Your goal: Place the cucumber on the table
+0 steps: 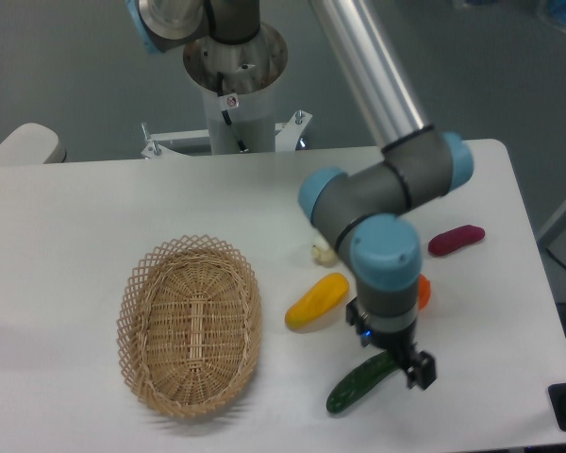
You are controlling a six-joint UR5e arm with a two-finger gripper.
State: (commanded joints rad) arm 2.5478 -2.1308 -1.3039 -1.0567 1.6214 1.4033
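The gripper (pixel 396 363) clasps the dark green cucumber (pixel 357 386) at its upper end, low over the white table (pixel 94 208), right of the wicker basket (pixel 190 325) and below the yellow vegetable (pixel 316 301).

a dull grey-blue floor (pixel 66 66) lies behind under even light; a pale rounded shape (pixel 24 143), perhaps a chair, sits far left

The white table (pixel 75 217) carries a wicker basket (pixel 190 326), yellow vegetable (pixel 316 301), cucumber (pixel 357 385) and maroon piece (pixel 456 240).
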